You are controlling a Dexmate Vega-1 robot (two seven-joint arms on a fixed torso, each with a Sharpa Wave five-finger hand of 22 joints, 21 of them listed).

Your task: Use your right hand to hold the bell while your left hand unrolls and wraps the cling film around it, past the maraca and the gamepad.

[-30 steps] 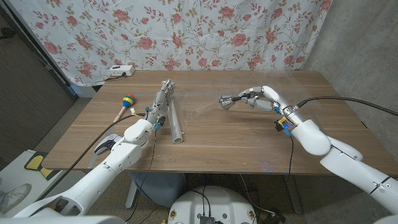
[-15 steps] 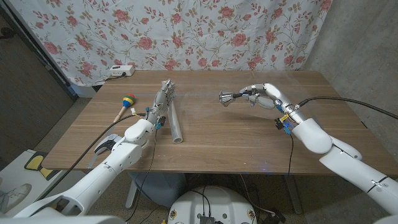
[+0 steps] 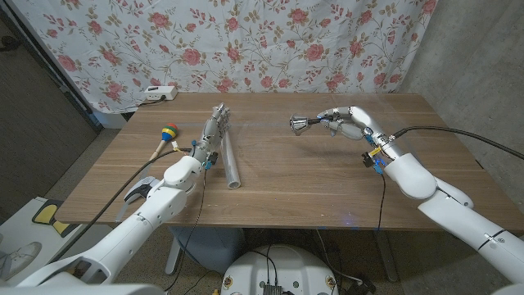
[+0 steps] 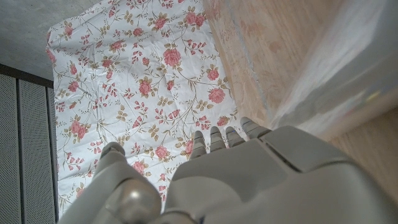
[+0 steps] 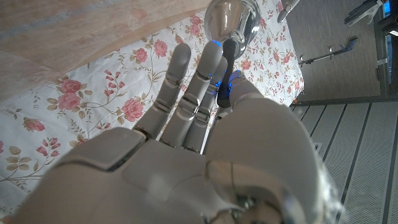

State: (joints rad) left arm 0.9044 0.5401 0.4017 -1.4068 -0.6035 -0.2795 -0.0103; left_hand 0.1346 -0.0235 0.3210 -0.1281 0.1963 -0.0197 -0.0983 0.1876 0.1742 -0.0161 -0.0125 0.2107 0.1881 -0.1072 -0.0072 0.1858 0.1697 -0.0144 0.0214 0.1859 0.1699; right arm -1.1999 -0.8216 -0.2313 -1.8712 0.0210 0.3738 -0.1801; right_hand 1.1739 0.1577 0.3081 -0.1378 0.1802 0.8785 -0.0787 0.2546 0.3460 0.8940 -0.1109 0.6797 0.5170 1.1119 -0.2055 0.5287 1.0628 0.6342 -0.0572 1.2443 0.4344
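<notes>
- The bell hangs above the far right part of the table, its shiny cup pointing toward my left side, its dark handle pinched in my right hand.
- From my right wrist, the same bell shows past my fingertips, handle between thumb and fingers, so I am grasping it.
- The cling film roll lies on the table near the middle-left, running from far to near, and my left hand sits at its far end, fingers stretched over it; that hand has not closed on the roll or the film.
- The maraca lies just beyond my left hand toward the table's left edge; a white power strip sits at the far left corner.
- Risks, as I judge them: the bell is well apart from the roll, so film pulled across could sag, cling to itself or tear; my pinch on the thin handle could let the bell twist; the roll could slide instead of unrolling.
</notes>
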